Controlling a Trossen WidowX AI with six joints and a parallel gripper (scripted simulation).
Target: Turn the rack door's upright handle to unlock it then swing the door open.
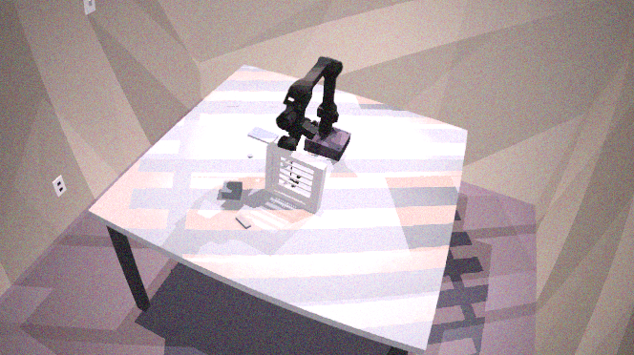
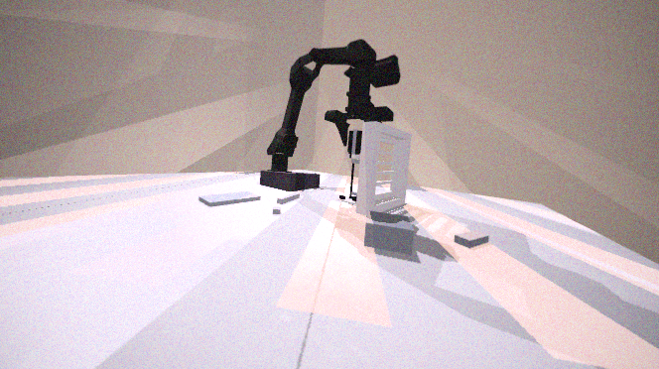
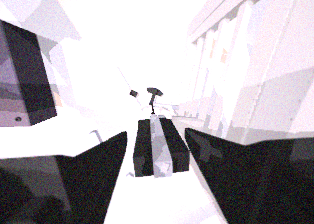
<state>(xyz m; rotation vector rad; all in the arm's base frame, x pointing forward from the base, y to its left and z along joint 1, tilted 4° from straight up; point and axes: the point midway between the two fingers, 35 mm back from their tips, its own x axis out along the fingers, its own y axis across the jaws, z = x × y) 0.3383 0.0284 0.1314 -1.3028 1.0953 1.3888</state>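
Observation:
The white slatted rack point(image 1: 321, 187) point(image 2: 367, 170) stands upright on the table; in the wrist view it fills the right side. The door's upright handle point(image 2: 354, 142) point(image 3: 161, 155), dark on both sides with a pale strip down the middle, is beside the rack's edge. My gripper point(image 3: 156, 133) points down over the handle and is open. In the wrist view the handle shows between and beyond the fingertips, with no clear grip on it. In the top view the fingers are hidden behind the rack. I cannot tell the door's exact angle.
The arm's base point(image 1: 328, 141) point(image 2: 290, 181) is behind the rack. A grey block point(image 1: 232, 190) point(image 2: 389, 236) and a small flat block point(image 1: 243, 221) point(image 2: 471, 239) lie near the rack. A pale slab point(image 1: 263, 135) point(image 2: 229, 198) and a tiny piece point(image 1: 249, 156) point(image 2: 276, 211) lie farther off.

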